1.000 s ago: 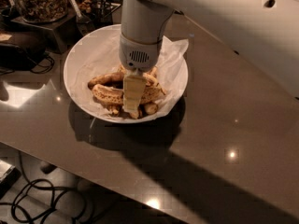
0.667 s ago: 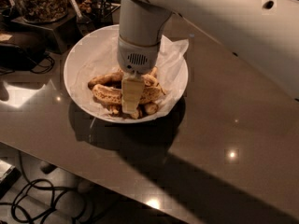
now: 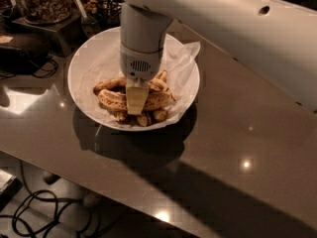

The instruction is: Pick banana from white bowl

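Note:
The white bowl [image 3: 85, 63] stands on the dark glossy table, lined with crumpled white paper. In it lies the banana [image 3: 113, 100], long, dull yellow and brown-speckled, across the front of the pile. My gripper [image 3: 135, 103] hangs straight down from the white wrist [image 3: 142, 43]. Its pale tip is down at the middle of the banana and covers that part. A darker, browner banana [image 3: 106, 85] lies just behind. Short stubby pieces [image 3: 159, 115] lie at the bowl's front right.
A jar of nuts [image 3: 42, 1] on a stand and a black device with a cable [image 3: 20, 53] stand at the back left, close to the bowl. My thick white arm [image 3: 237, 29] spans the upper right. Cables [image 3: 39, 212] lie on the floor below the table's front edge.
The wrist and gripper have shifted slightly to the left over the bowl. The bananas have not moved.

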Action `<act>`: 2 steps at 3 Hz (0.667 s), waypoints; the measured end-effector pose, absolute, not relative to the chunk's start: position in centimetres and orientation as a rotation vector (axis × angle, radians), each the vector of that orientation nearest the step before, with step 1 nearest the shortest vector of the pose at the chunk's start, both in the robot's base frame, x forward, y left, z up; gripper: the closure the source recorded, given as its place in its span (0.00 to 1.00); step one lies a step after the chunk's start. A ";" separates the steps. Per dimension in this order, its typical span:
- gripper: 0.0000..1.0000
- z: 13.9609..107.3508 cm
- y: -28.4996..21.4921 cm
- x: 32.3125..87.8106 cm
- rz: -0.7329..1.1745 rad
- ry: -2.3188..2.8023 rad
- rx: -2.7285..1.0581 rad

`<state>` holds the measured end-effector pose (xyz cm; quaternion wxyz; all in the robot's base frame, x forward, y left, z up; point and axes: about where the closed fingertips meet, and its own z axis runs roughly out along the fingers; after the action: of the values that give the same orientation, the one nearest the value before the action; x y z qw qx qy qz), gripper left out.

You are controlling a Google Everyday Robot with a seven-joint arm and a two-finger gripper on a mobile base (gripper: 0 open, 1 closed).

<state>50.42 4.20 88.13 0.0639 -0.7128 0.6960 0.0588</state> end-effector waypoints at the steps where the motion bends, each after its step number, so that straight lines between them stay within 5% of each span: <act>1: 0.88 87.5 4.5 50.9 0.163 2.079 -2.169; 2: 1.00 87.5 4.5 50.9 0.163 2.079 -2.169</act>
<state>50.87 4.49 87.54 0.0664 -0.7192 0.6895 0.0540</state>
